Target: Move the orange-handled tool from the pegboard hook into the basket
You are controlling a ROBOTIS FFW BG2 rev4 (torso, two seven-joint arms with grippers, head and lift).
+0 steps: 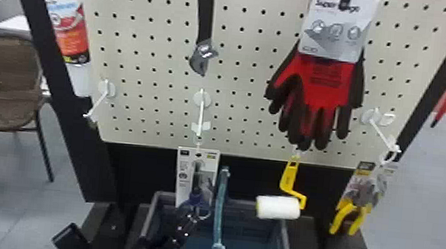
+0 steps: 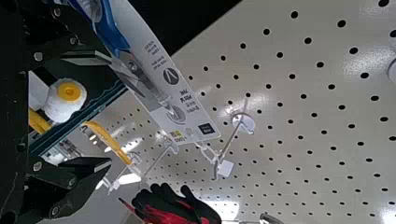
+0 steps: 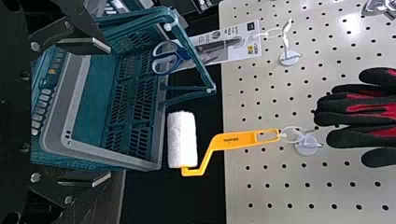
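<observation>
Paint roller [image 3: 233, 141], orange-yellow handle, taken as the tool named: hung on the pegboard [image 1: 154, 62], beyond the fingers of the right gripper [image 3: 110, 113], roughly in line with the space between them, well apart. Suspended by the handle's end from a hook [image 3: 306, 144], presumably so it can be slipped off; white sleeve [image 3: 182, 140] is thus left lowest.

Right fingers held wide, nothing between; spread judged useful for admitting the handle. Left gripper [image 2: 111, 109] also held wide, nothing gripped. Carded scissors [image 2: 180, 100] hung close by one left finger; contact cannot be told.

Teal basket [image 3: 126, 112] set ahead of the right fingers, below the pegboard, probably so that only a short carry is needed. Its carrying handle [image 1: 219, 211] is raised between scissors and roller; a snag is possible if the roller is brought in low.

Farther from the right fingers, above the roller: work gloves [image 1: 315, 92]. Beyond the left fingers, above the scissors: adjustable wrench [image 1: 203, 57]. Past the roller, on the side away from the left fingers: yellow-handled pliers [image 1: 356, 197].

Count: paint roller, one; basket, one; scissors, one card; gloves, one pack; wrench, one; pliers, one; white lower hooks, four across the views.
</observation>
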